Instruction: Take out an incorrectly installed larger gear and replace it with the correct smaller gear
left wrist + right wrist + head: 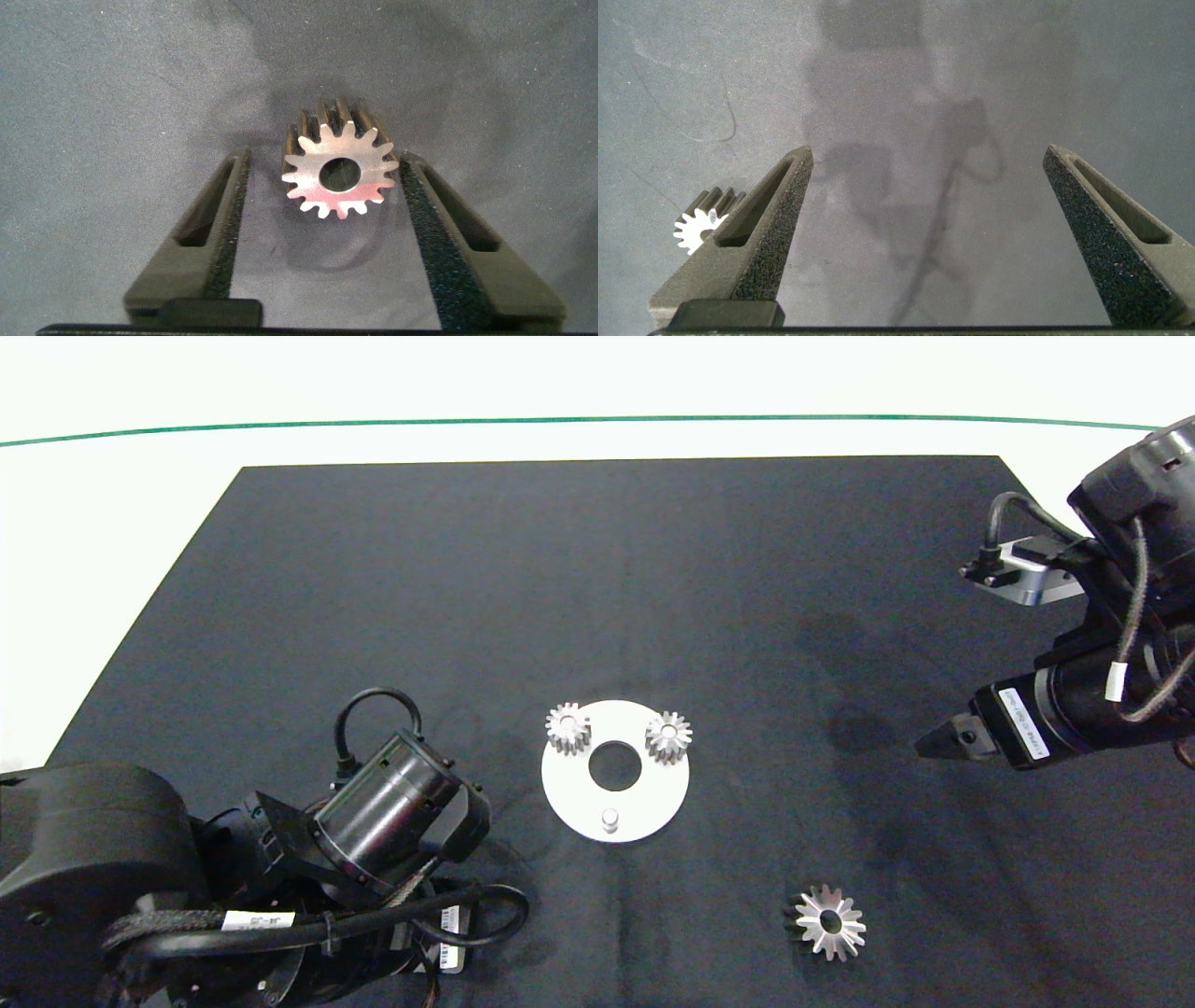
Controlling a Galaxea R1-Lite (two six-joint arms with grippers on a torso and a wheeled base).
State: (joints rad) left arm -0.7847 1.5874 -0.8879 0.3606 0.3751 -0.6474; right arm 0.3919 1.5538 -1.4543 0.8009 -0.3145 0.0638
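A round white disc plate [571,798] with a large centre hole is lying on the dark cloth mat [597,579] near its front middle. It is carrying two small silver blunt-toothed gears, one [568,727] on its far left rim and one [668,736] on its far right rim. A short silver peg [610,819] is standing bare at the plate's near edge.

The larger gear [828,922], silver metal with long pointed star-like teeth, is lying flat on the mat, off the plate and well to its front right.

The left gripper [322,191] is hanging low at the front left, hidden in the head view under its own dark arm. Its wrist view shows its fingers spread apart with the smaller gear [338,175], a silver blunt-toothed metal wheel with a round centre hole, sitting between them. One pad [416,210] is touching or nearly touching the teeth, and the other pad is standing clear of the gear, so the pincer is released.

The right gripper [936,743] is hovering at the right side of the mat, well apart from the plate. Its fingers [771,210] are spread wide over bare cloth, holding nothing, and its wrist view is catching the larger gear beside one finger.

Bare mat is lying open behind the plate and between it and the right gripper. Beyond the mat, a white surface is running to a thin green line [560,420].
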